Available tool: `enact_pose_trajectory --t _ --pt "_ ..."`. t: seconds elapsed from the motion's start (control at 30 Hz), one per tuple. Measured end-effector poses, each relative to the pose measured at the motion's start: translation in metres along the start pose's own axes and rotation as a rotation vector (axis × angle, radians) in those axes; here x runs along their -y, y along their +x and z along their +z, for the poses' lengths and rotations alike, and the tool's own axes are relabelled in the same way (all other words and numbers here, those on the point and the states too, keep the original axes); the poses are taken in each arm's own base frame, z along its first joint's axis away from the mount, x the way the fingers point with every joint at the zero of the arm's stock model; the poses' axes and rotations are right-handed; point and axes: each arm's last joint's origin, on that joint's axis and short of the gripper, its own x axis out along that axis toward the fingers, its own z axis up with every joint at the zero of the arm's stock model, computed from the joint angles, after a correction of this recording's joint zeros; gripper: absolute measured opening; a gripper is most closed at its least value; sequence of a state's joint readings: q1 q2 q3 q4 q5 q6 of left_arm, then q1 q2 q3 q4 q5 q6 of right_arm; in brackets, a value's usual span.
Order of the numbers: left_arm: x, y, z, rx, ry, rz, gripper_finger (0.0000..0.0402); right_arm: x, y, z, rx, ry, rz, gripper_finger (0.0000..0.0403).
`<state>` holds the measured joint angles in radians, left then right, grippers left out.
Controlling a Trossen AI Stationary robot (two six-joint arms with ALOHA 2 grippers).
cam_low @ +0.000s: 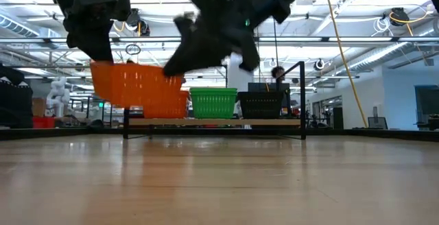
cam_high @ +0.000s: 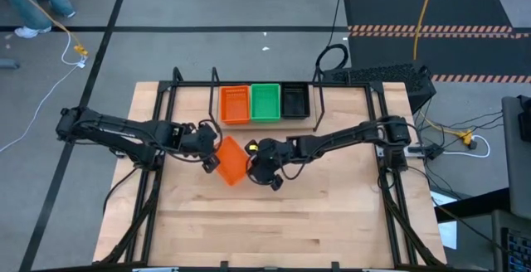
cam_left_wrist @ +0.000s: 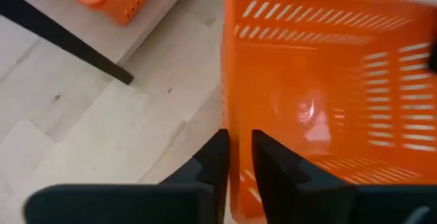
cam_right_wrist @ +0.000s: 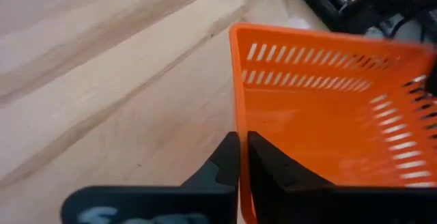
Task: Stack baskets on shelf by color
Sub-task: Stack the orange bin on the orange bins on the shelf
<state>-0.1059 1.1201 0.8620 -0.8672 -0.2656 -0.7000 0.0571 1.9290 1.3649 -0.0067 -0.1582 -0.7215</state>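
An orange basket (cam_high: 231, 161) (cam_low: 137, 88) hangs tilted above the middle of the table, between my two grippers. My right gripper (cam_high: 250, 157) (cam_right_wrist: 242, 154) is shut on its right-hand wall. My left gripper (cam_high: 212, 153) (cam_left_wrist: 240, 152) is at the opposite wall, one finger inside the basket (cam_left_wrist: 328, 101) and one outside, a little apart. On the shelf (cam_low: 212, 122) at the far edge stand an orange basket (cam_high: 235, 104), a green basket (cam_high: 265, 102) and a black basket (cam_high: 295, 101), side by side. My right gripper pinches the orange basket's wall at its rim (cam_right_wrist: 239, 125), near a corner, one finger inside and one outside. It comes slanting down from the table's right. The basket (cam_right_wrist: 328, 108) is lifted clear of the table and tilted. My left gripper straddles the opposite wall (cam_left_wrist: 235, 115); I cannot tell whether it touches.
The shelf's black hoop uprights (cam_high: 214, 81) (cam_high: 319, 98) frame the three baskets at the back. Bare wooden tabletop (cam_high: 274, 222) lies toward the near edge. A black frame (cam_high: 390, 189) runs along the table's sides. Cables and a person's legs show on the floor beyond.
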Motion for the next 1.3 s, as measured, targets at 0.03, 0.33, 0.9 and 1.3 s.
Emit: enact_pose_trajectory --t 0.03,0.33,0.9,1.3 --pt "-0.001 -0.002 0.0 0.004 0.008 -0.001 0.007 0.002 -0.003 0.005 0.014 -0.004 -0.009 0.0005" --pt "-0.027 -0.082 0.002 0.277 0.039 0.145 0.0137 0.045 -0.062 0.017 -0.074 -0.052 -0.302 0.0002" --pt "-0.048 -0.082 -0.015 0.485 -0.021 0.311 0.0161 0.13 -0.083 -0.054 -0.025 0.31 -0.507 0.0001" --pt "-0.042 -0.063 -0.017 0.518 -0.04 0.29 0.0161 0.124 -0.043 -0.079 -0.032 0.375 -0.455 0.0001"
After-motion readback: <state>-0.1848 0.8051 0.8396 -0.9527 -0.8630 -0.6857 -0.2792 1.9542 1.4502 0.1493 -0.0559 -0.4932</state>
